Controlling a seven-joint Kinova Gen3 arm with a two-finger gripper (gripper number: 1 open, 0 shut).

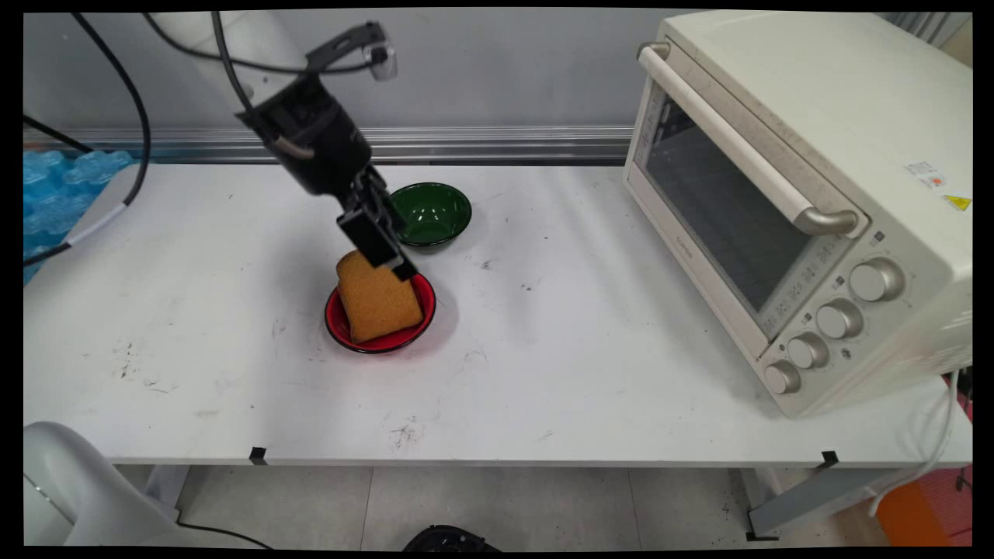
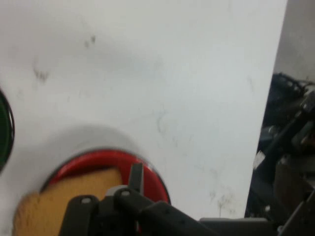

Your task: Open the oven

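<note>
A thick slice of brown bread (image 1: pixel 377 303) stands tilted in a red bowl (image 1: pixel 342 330) near the middle of the white table. My black gripper (image 1: pixel 392 260) comes down from the upper left and is open above the slice's upper right corner. In the hand view the bread (image 2: pixel 54 206) fills the lower left inside the red bowl (image 2: pixel 98 160), and one dark finger (image 2: pixel 135 177) shows near the slice's edge. The other finger shows too. A green bowl (image 1: pixel 435 213) sits just behind the red one, empty.
A cream toaster oven (image 1: pixel 776 194) with its door closed takes up the right of the table. A pack of blue water bottles (image 1: pixel 54 194) lies off the table's left end. The green bowl's rim (image 2: pixel 4 130) shows at the hand view's left edge.
</note>
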